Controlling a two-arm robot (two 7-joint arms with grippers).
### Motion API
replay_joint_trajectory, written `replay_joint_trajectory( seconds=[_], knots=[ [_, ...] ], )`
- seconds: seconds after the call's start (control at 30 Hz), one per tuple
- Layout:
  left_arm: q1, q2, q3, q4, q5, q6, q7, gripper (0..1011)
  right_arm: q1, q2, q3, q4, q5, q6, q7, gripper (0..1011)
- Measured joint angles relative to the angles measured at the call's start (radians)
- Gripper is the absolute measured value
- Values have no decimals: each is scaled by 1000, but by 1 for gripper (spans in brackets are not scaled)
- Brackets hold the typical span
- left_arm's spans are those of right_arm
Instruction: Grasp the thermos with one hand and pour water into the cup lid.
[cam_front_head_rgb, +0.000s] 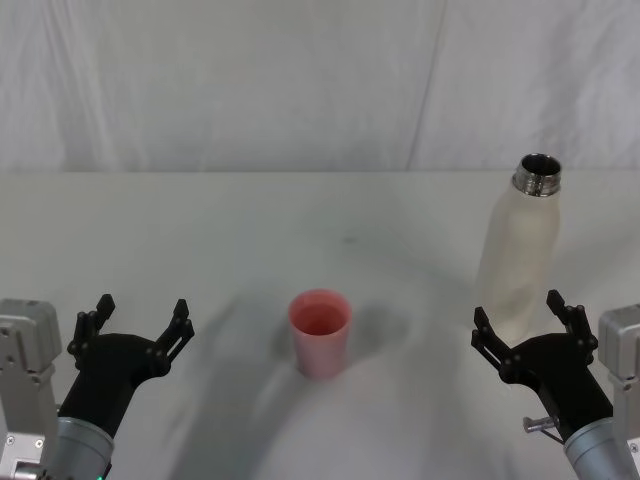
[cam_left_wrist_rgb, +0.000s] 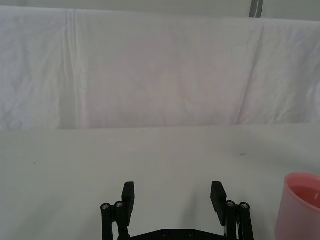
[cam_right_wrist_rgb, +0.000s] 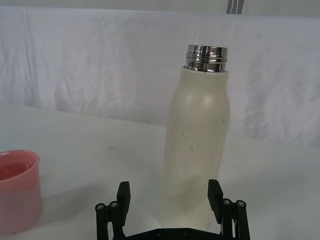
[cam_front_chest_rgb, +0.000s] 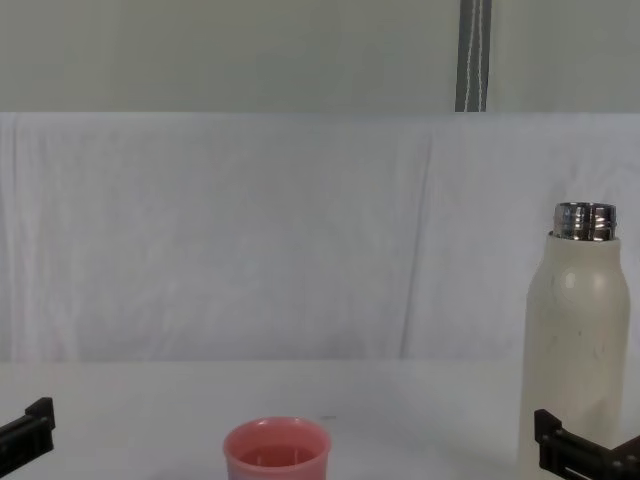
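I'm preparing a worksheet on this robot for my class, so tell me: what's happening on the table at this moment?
Nothing is being held. The right gripper sits open just in front of the thermos, which stands upright and uncapped on the white table, lined up between the open fingers but not touched. The pink cup stands upright near the middle. The left gripper rests open over bare table to the cup's left. Pouring hasn't begun.

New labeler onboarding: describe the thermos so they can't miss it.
On the white-draped table, look to the robot's right, just beyond the open right gripper. The thermos stands upright there: cream-white, uncapped, with a shiny steel neck, far taller than the pink cup lid at centre.
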Motion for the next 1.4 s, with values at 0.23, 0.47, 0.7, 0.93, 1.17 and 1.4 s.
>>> replay_joint_trajectory(
  seconds=[0.23,0.47,0.7,0.93,1.17,1.4],
  knots=[
    [0,0,0,0,0,0,0,1001,0,0,0,0,0,0,0,1000],
    [0,0,0,0,0,0,0,1001,0,0,0,0,0,0,0,1000],
    [0,0,0,0,0,0,0,1001,0,0,0,0,0,0,0,1000],
    [0,0,0,0,0,0,0,1001,0,0,0,0,0,0,0,1000],
    [0,0,0,0,0,0,0,1001,0,0,0,0,0,0,0,1000],
    [0,0,0,0,0,0,0,1001,0,0,0,0,0,0,0,1000]
  ],
)
